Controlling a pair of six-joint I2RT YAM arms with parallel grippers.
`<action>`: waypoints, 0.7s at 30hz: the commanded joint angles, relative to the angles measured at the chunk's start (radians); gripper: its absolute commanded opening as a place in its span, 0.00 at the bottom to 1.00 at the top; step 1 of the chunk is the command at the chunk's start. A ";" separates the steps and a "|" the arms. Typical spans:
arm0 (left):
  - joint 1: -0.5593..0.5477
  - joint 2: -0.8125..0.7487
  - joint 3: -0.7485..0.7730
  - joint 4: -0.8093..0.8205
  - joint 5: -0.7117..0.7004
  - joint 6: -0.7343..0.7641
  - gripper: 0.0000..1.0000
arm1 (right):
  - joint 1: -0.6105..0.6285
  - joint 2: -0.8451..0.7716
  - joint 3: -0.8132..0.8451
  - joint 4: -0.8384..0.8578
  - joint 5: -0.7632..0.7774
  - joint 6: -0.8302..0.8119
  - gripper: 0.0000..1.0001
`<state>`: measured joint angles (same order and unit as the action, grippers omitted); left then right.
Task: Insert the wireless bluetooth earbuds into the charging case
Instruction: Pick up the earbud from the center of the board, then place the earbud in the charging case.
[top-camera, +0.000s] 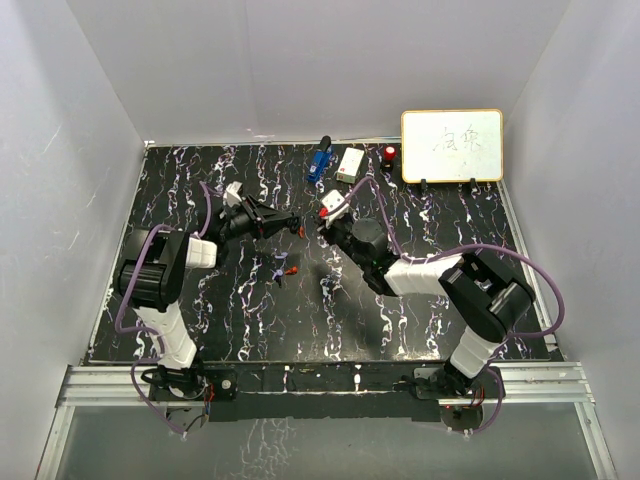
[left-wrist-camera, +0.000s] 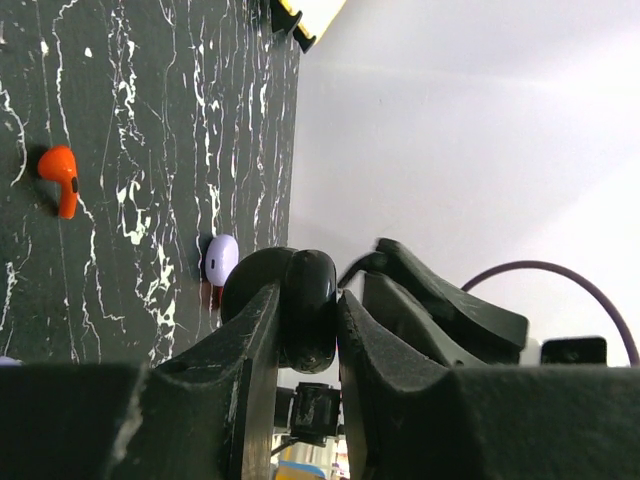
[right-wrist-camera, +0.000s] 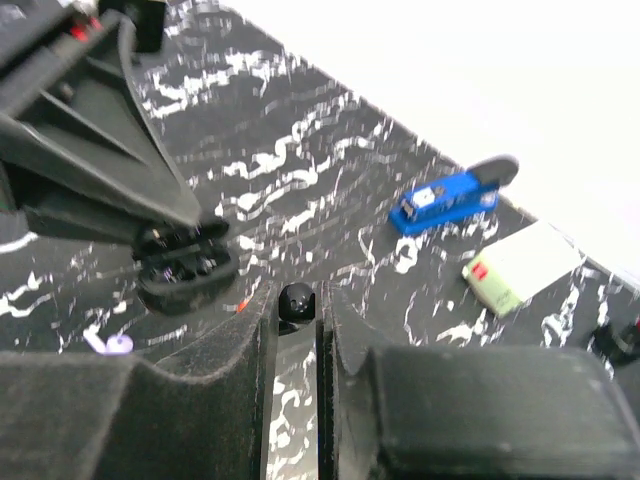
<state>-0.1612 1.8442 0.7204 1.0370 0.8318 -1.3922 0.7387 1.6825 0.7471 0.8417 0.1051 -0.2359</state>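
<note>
Pinching a dark bud (right-wrist-camera: 296, 300), tiny and round, in the right gripper (right-wrist-camera: 297, 312), jaws squeezed almost together around it. Clamping a black case (right-wrist-camera: 185, 265) in the left gripper (left-wrist-camera: 308, 305), jaws pressed onto its rounded sides, seemingly holding it clear of the table (top-camera: 250, 320). Showing the case open in the right wrist view, hollow turned roughly toward the right gripper, purplish glints inside; not revealing whether any slot is filled. Hanging just ahead and to the left of the pinched bud, near but not touching, long axis running across that view. Meeting almost tip to tip over the table's middle in the top view, putting the right gripper nearest the opening. Probably calling for a short push forward and left toward a free slot; hiding the stem's direction between the jaws. Lying loose on the table near the left gripper: a red bud (left-wrist-camera: 60, 180) and a pale purple bud (left-wrist-camera: 220, 258), close together, not touching. Sitting well apart at the far edge: a stapler (right-wrist-camera: 450, 195), a box (right-wrist-camera: 520, 265).
</note>
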 joint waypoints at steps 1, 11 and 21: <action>-0.015 0.004 0.078 -0.059 0.057 -0.005 0.00 | 0.002 -0.029 0.007 0.252 -0.075 -0.127 0.00; -0.032 0.013 0.162 -0.238 0.093 0.064 0.00 | 0.000 0.019 0.011 0.369 -0.198 -0.330 0.00; -0.032 0.015 0.183 -0.250 0.120 0.068 0.00 | -0.010 0.110 -0.002 0.498 -0.285 -0.514 0.00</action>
<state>-0.1902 1.8740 0.8623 0.8093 0.9089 -1.3270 0.7383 1.7535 0.7429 1.2156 -0.1310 -0.6533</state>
